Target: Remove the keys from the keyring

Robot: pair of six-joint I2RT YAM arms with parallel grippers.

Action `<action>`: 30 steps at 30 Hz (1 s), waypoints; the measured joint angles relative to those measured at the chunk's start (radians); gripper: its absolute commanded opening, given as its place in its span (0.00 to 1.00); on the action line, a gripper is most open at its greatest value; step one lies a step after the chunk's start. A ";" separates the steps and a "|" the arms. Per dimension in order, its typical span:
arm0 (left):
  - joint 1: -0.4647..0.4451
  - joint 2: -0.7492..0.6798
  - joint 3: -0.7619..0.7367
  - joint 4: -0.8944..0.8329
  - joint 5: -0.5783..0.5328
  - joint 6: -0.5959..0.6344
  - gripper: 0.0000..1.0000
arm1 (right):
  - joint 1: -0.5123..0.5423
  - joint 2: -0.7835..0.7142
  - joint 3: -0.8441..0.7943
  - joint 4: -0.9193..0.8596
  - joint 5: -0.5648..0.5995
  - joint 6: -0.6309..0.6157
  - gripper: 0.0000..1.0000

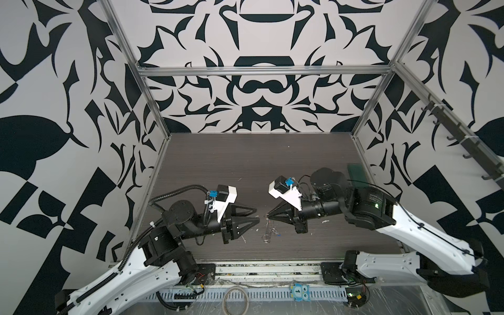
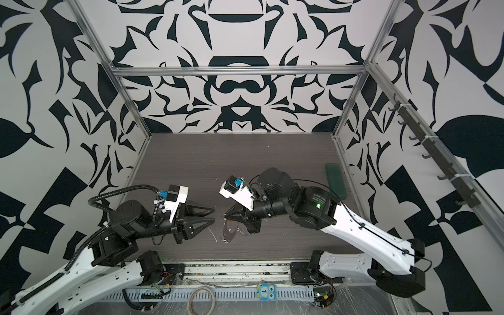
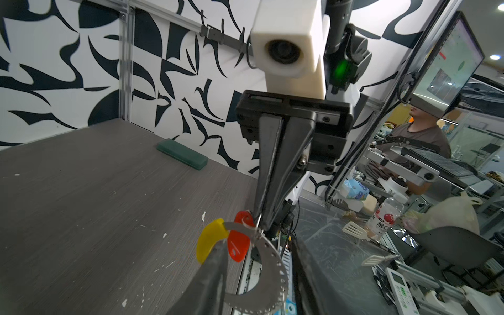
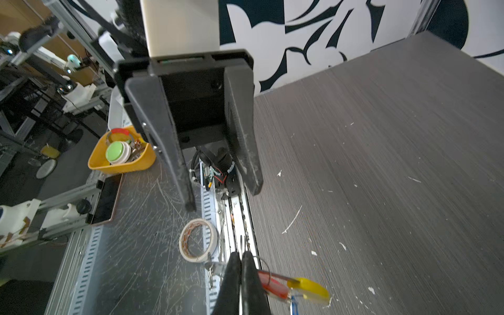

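Observation:
The keyring (image 3: pixel 275 261), a grey dotted band with a curved yellow section (image 3: pixel 210 240), hangs above the table from my right gripper (image 4: pixel 241 256). That gripper is shut on it at its small metal ring. A red key (image 3: pixel 238 244) dangles beside the yellow section. Only a sliver of the blue key (image 4: pixel 294 306) shows, under the yellow piece. My left gripper (image 1: pixel 256 215) is open, its tips just short of the right gripper (image 1: pixel 268 216), holding nothing. In both top views the keyring (image 2: pixel 230 231) is a faint loop below the two tips.
A green flat case (image 1: pixel 357 174) lies at the back right of the dark wood table (image 1: pixel 218 163). White flecks dot the tabletop. A tape roll (image 4: pixel 198 240) and a yellow bin (image 4: pixel 122 161) sit past the front rail, off the table.

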 measured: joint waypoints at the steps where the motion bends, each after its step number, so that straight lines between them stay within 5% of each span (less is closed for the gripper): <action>1: 0.000 0.010 0.001 -0.007 0.016 0.008 0.35 | 0.000 0.011 0.010 -0.024 -0.005 -0.009 0.00; 30: 0.000 0.145 0.020 -0.037 0.190 0.009 0.13 | 0.000 0.043 0.043 -0.099 -0.082 -0.054 0.00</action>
